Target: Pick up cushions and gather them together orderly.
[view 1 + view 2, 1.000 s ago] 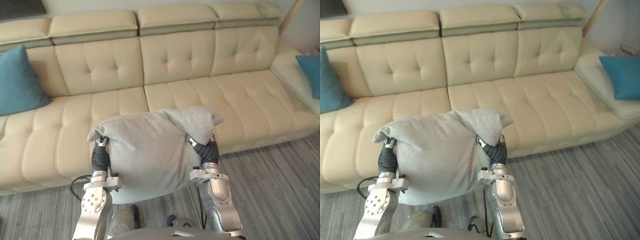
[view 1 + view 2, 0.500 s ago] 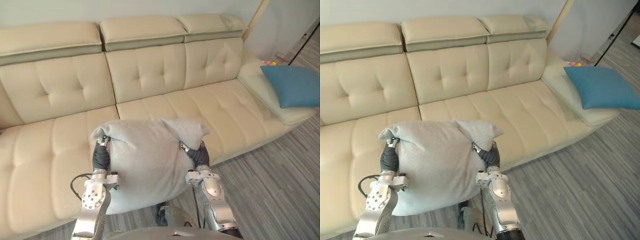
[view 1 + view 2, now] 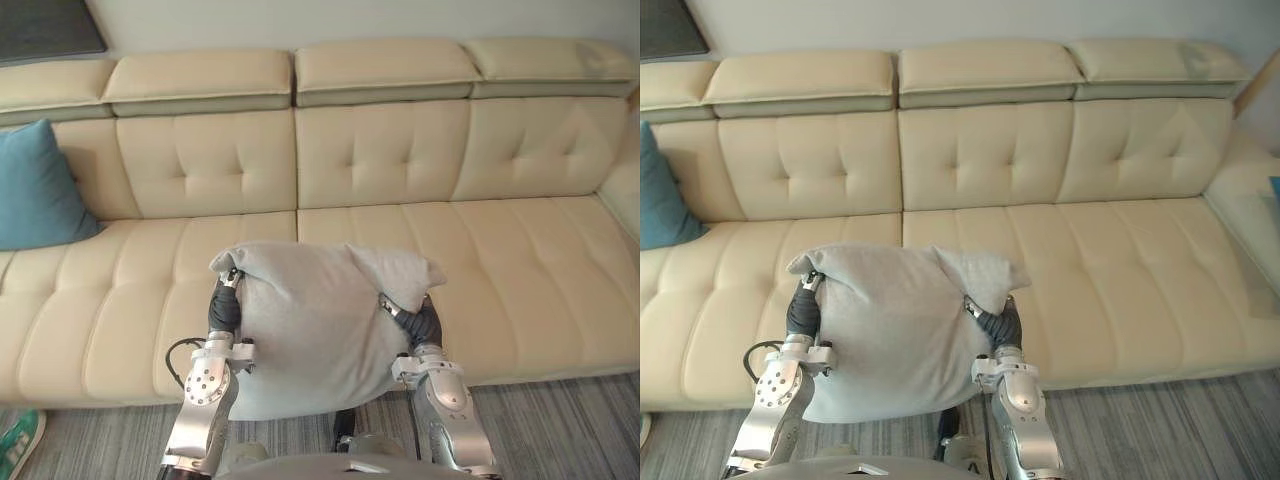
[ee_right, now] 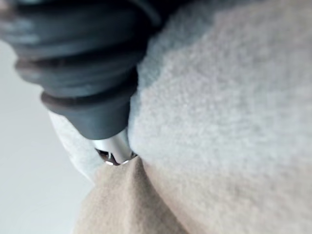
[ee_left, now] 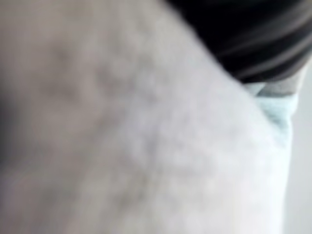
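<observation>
The grey cushion is carried clear of the floor, in front of the seat of the sofa, and is held by its upper corners, the fabric pinched in the left hand and the right hand. This two-sided hold is judged to suit the load: the cushion is soft and wide, so it is kept from sagging or slipping only by pressure applied from both sides at once. The fabric is dented where it is pinched by each hand, and the upper corners are folded over the hands. How far either hand is closed cannot be told, because the tip beyond each dark ribbed cover is at least partly buried in the fabric, in the wrist views as well. A teal cushion is propped upright against the backrest at the left end of the sofa, well apart from the grey cushion. It is judged to mark a likely gathering place, so that the grey cushion is to be set down beside it. Three cushions are counted: one grey, in the hands, and two teal, on the sofa. Two hands are counted, both applied to the grey cushion. One sofa is counted.
</observation>
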